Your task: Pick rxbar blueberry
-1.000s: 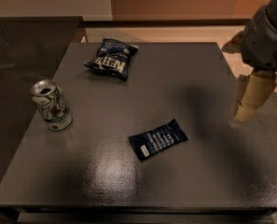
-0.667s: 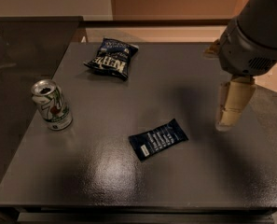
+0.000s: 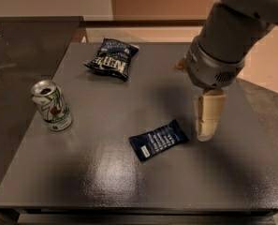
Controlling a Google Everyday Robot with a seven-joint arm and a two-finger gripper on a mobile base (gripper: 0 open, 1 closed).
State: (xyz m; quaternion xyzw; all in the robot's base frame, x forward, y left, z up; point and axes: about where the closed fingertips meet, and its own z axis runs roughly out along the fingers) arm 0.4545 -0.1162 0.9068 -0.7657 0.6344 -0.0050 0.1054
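Camera view: grasp not yet made. Small flat rectangular dark navy snack-bar wrapper with white text lines, the rxbar blueberry (image 3: pixel 158 140), lies untouched near the middle of the glossy dark grey worktop (image 3: pixel 106 182). Beige claw (image 3: pixel 205 134) hangs just beside the bar's right end, apart from it; it is spread open. Descent, closure and lift remain. Puffy crinkled blue chip bag (image 3: pixel 111 59) and upright green-and-white metal can (image 3: pixel 52 105) sit well apart.
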